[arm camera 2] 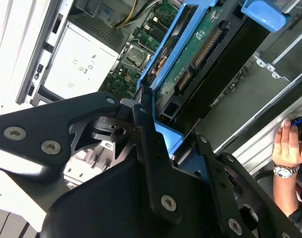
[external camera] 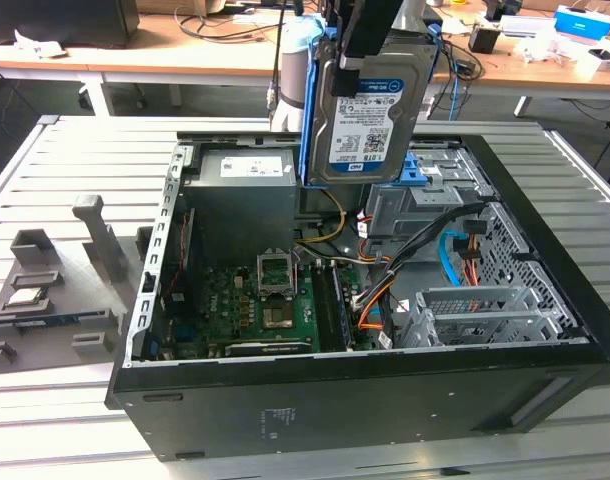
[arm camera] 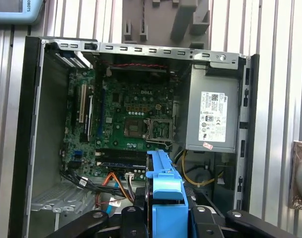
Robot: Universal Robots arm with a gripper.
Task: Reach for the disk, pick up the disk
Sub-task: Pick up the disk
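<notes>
The disk [external camera: 370,112], a grey metal hard drive with a white-and-blue label and blue side rails, hangs upright above the back of the open computer case [external camera: 385,400]. My gripper [external camera: 377,40] comes down from above and is shut on the disk's top end. In the second wrist view, the disk's green circuit-board side [arm camera 2: 203,47] and blue rail run away from the black fingers [arm camera 2: 151,148]. In the first wrist view, the blue rail [arm camera: 166,191] stands clamped between the fingers, above the case's inside.
Inside the case lie the green motherboard [external camera: 270,305], a grey power supply [external camera: 245,185], a drive cage with a blue latch [external camera: 430,175], and orange and blue cables [external camera: 455,255]. Grey fixtures [external camera: 60,275] sit on the slatted table at the exterior view's left. A person's hand with a watch [arm camera 2: 287,153] rests beside the case.
</notes>
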